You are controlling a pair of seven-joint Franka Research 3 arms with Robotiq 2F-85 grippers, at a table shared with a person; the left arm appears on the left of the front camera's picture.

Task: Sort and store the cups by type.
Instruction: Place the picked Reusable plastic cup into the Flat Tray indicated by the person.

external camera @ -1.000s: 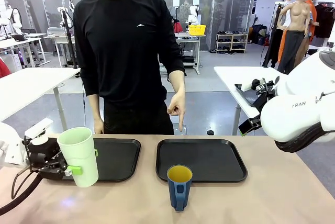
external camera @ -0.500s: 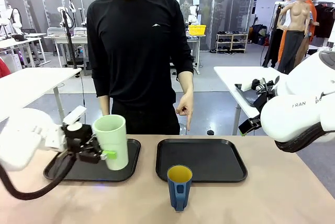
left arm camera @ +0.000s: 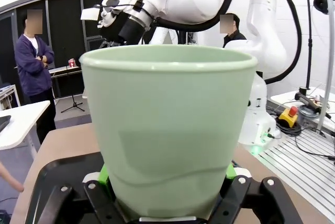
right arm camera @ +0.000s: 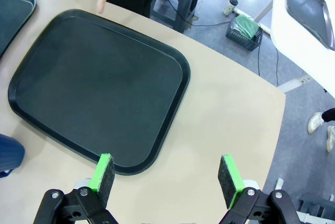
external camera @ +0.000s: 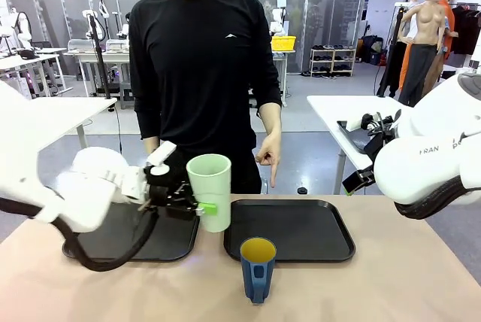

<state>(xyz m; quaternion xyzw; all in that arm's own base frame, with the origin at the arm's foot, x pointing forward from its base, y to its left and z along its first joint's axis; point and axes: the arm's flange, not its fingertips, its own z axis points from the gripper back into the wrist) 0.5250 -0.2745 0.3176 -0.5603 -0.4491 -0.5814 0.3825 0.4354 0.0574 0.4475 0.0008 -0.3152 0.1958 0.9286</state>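
My left gripper (external camera: 200, 207) is shut on the tall pale mint-green tumbler (external camera: 210, 189). It holds the tumbler upright in the air, over the gap between the two black trays. In the left wrist view the tumbler (left arm camera: 167, 130) stands close up between the green pads (left arm camera: 104, 175). The dark blue mug (external camera: 257, 268), yellow inside, stands on the table in front of the right tray (external camera: 331, 239), handle toward me. My right gripper (right arm camera: 167, 178) hangs open above the table beside the right tray (right arm camera: 99, 88). The mug's edge (right arm camera: 8, 157) shows at that view's left.
The person stands at the far side, one hand (external camera: 267, 158) pointing down at the right tray's far edge. The left tray (external camera: 113, 241) lies under my left arm. My right arm (external camera: 428, 156) is raised at the table's right end. A white table (external camera: 338, 107) stands behind.
My left arm has carried the tumbler up and to the right, from the front of the left tray to the gap between the trays. The right arm and the mug have not moved.
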